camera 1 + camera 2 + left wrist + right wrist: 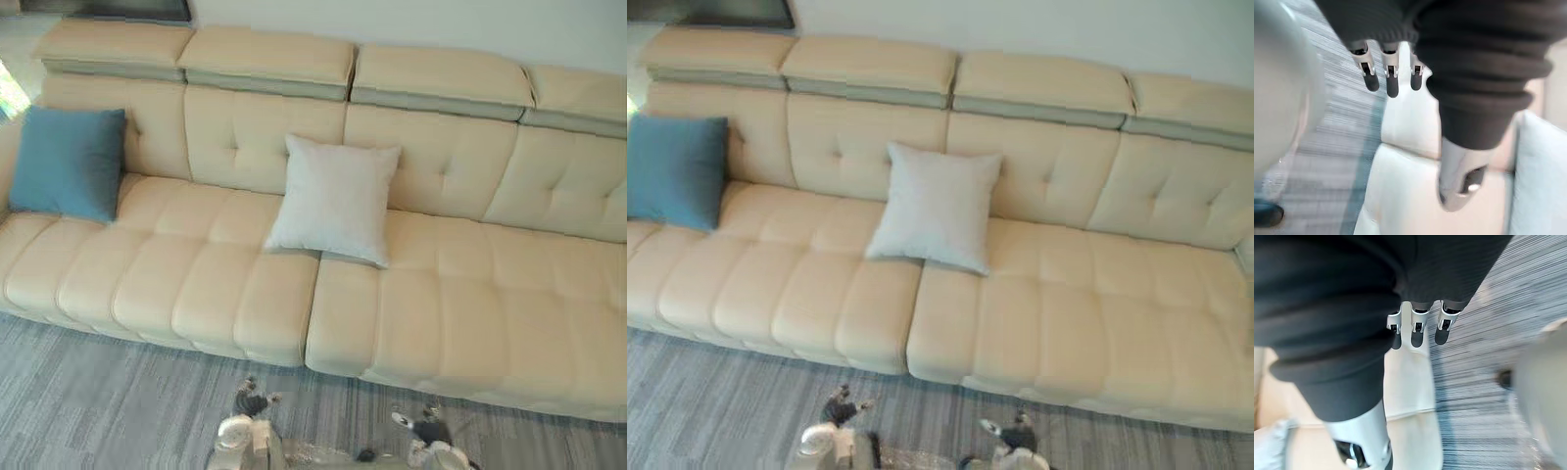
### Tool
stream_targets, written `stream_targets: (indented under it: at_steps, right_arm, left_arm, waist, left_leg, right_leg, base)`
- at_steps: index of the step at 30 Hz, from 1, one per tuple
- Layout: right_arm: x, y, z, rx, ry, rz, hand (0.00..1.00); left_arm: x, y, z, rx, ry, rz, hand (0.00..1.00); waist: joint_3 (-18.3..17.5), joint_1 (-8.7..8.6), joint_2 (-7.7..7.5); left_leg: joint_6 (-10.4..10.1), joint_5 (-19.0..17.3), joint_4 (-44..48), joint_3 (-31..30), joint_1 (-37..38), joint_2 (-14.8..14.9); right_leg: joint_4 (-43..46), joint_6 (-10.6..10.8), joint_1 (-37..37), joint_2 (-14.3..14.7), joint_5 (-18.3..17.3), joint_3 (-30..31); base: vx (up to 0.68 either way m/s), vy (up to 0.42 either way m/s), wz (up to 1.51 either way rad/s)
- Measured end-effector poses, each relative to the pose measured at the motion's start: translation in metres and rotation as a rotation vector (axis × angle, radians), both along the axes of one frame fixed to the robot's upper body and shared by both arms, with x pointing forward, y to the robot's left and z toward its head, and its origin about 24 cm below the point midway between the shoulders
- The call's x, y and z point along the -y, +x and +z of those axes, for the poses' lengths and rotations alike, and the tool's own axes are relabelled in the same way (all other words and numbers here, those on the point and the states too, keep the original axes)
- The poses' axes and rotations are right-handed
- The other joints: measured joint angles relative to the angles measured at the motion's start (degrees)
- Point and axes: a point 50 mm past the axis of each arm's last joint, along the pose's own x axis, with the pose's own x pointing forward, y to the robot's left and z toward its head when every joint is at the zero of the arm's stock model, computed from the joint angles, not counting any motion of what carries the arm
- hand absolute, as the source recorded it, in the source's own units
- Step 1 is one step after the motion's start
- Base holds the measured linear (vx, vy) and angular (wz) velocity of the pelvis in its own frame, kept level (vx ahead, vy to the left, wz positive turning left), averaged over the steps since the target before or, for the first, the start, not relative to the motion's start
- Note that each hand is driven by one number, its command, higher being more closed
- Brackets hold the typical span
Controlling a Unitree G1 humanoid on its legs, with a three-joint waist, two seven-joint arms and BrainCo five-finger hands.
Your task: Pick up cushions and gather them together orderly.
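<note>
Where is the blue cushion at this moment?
In the left eye view, the blue cushion leans back at the far left end of the sofa, well apart from the white cushion near the sofa's middle.

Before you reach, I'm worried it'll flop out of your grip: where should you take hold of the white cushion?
Probably take the white cushion by its two side edges, one hand each, coming from the front. It leans against the sofa's backrest, face toward you, both sides bare. The left hand and right hand hang open, low in front.
</note>
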Motion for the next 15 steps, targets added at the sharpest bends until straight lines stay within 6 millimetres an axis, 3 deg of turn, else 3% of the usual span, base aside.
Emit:
stream_targets:
  at_steps: [4, 7, 11, 15]
  right_arm:
    - [-0.001, -0.005, -0.003, -0.024, 0.014, -0.005, 0.0]
    - [0.004, -0.007, -0.004, -0.036, 0.017, -0.055, 0.0]
    - [0.011, -0.008, -0.005, -0.047, 0.007, -0.066, 0.0]
    - [0.013, -0.014, -0.008, -0.08, 0.015, -0.094, 0.0]
  left_arm:
    - [-0.001, -0.007, -0.004, -0.033, 0.002, 0.001, 0.0]
    - [-0.001, -0.013, -0.007, -0.063, 0.001, 0.0, 0.0]
    - [-0.001, -0.018, -0.01, -0.087, -0.004, -0.002, 0.0]
    - [-0.002, -0.021, -0.012, -0.106, -0.003, -0.012, 0.0]
  waist:
    - [-0.94, -0.8, 0.02]
    - [-1.58, -0.86, 0.23]
    - [-2.23, -0.93, 0.81]
    - [-2.37, -1.01, 0.77]
  left_leg:
    - [1.33, 2.08, -5.15, 0.52, 2.78, -3.22]
    - [1.18, 4.54, -9.8, 1.09, 4.77, -4.6]
    - [1.4, 8.37, -16.96, 1.4, 8.64, -5.14]
    - [1.26, 8.89, -19.09, 1.44, 10.58, -5.17]
  right_leg:
    - [-2.96, 0.66, 1.71, -2.05, 1.91, 1.88]
    - [-4.49, 0.82, 1.75, -2.49, 2.55, 2.67]
    - [-5.56, 0.69, 1.96, -2.03, 2.75, 3.83]
    - [-6.64, 0.52, 3.17, -1.53, 3.7, 4.37]
  base:
    - [-0.04, 0.131, 0.06]
    - [-0.03, 0.038, -0.06]
    - [0.02, -0.029, -0.14]
    - [0.08, -0.013, -0.13]
